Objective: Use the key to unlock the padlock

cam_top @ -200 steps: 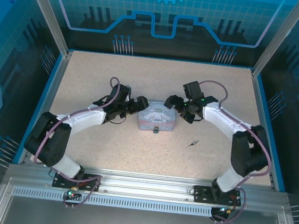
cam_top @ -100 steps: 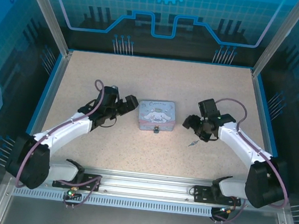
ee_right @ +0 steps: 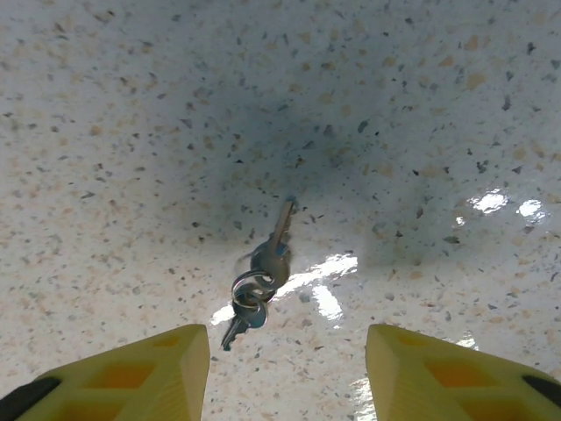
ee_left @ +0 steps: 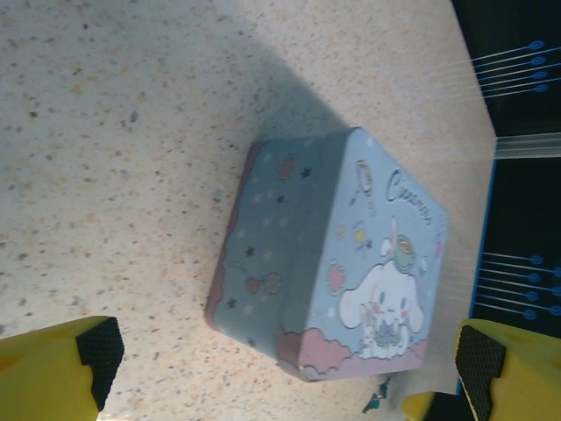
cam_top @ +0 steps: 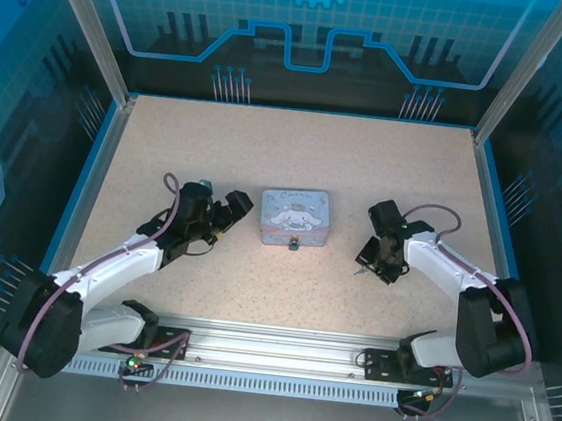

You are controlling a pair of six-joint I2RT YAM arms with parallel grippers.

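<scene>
The right claw (ee_right: 285, 373) is hanging low over the speckled worktop (cam_top: 267, 149). Its two yellow fingers (ee_right: 131, 373) are about half open and are holding nothing. The key (ee_right: 280, 230) is lying flat on the worktop, just ahead of the gap between those fingers and not touching them. It is sitting on a small ring (ee_right: 248, 289) with another little key (ee_right: 235, 329). The left claw (cam_top: 232, 212) is spread wide and also holding nothing. It is pointing at the left side of the pale tin (cam_top: 296, 212), which has a cartoon picture on its lid. The padlock (cam_top: 295, 243) is sitting at the middle of the tin's near side, touching it. The key is lying to the right of the tin, apart from the padlock.
</scene>
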